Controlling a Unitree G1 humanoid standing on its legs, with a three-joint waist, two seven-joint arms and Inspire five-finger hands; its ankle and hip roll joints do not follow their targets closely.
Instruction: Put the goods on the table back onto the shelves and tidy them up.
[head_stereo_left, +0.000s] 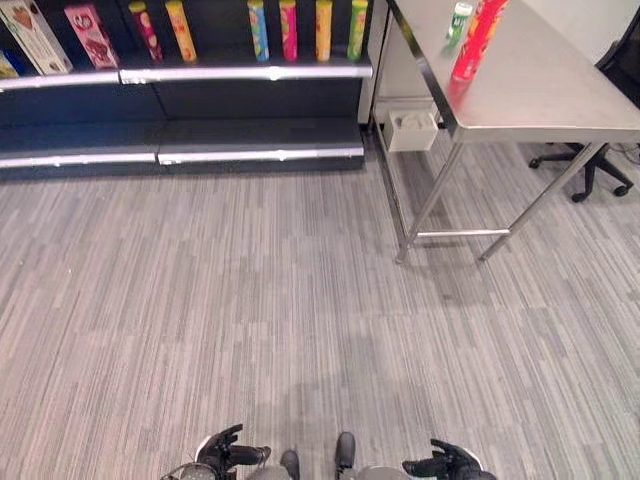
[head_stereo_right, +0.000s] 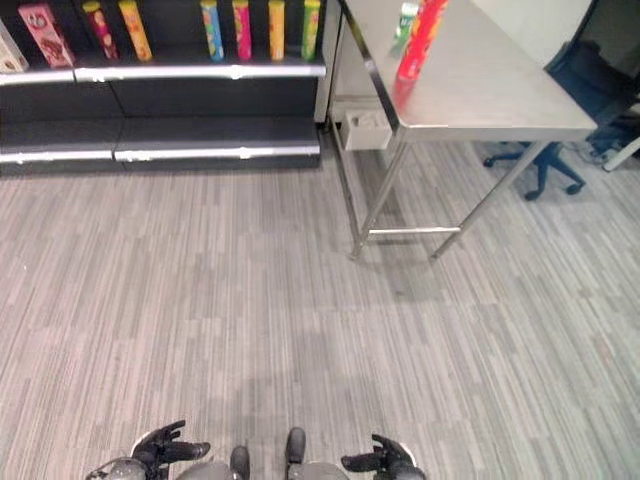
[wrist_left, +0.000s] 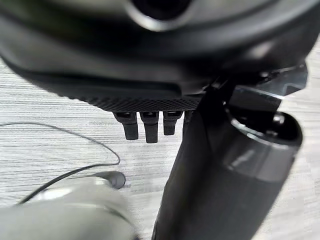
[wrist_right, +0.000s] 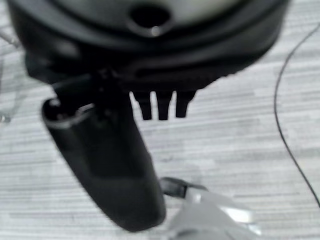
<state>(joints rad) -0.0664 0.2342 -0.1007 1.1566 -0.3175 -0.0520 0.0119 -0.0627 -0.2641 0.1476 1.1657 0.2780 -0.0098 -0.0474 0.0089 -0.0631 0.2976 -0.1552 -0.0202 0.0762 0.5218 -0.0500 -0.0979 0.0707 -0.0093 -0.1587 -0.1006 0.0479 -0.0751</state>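
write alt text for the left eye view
A red tube and a green one stand on a steel table at upper right; colourful tubes line a dark shelf. Both hands, left and right, hang open and empty over grey carpet.

Bare grey striped carpet lies open toward the dark shelves. The steel table's slanted legs and white box crowd the shelves' right end.

A red can and a green one stand on the steel table beside the shelves.
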